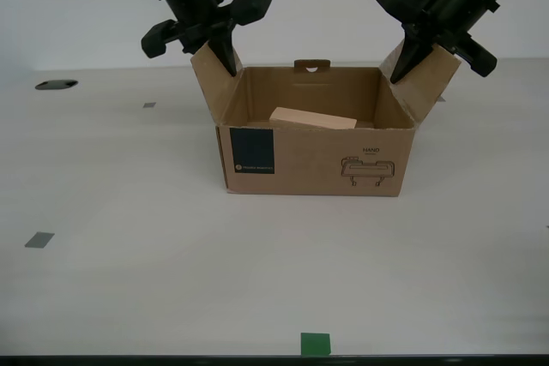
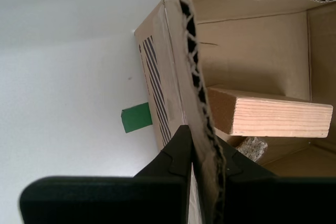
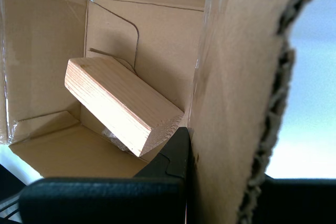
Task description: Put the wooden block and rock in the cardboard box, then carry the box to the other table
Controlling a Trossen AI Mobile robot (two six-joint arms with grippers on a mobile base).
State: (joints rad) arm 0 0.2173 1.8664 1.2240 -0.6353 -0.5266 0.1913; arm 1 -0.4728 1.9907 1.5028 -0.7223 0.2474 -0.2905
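The cardboard box (image 1: 313, 160) sits on the counter (image 1: 129, 289) behind a green tape mark (image 1: 315, 345). Inside it, the wooden block (image 1: 313, 118) leans on the rock (image 2: 253, 148), so loading looks done. My first hand (image 3: 191, 150) and my second hand (image 2: 205, 150) reach down from behind, each pinched tight on one upturned side flap, which looks like a grip for lifting.

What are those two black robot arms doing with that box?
Each arm is pinching one side flap of the cardboard box. My first gripper and my second gripper are both clamped on a flap's edge. The wooden block already lies tilted inside, and the rock peeks out beneath it. The box sits on a white table with a green tape mark near the front.
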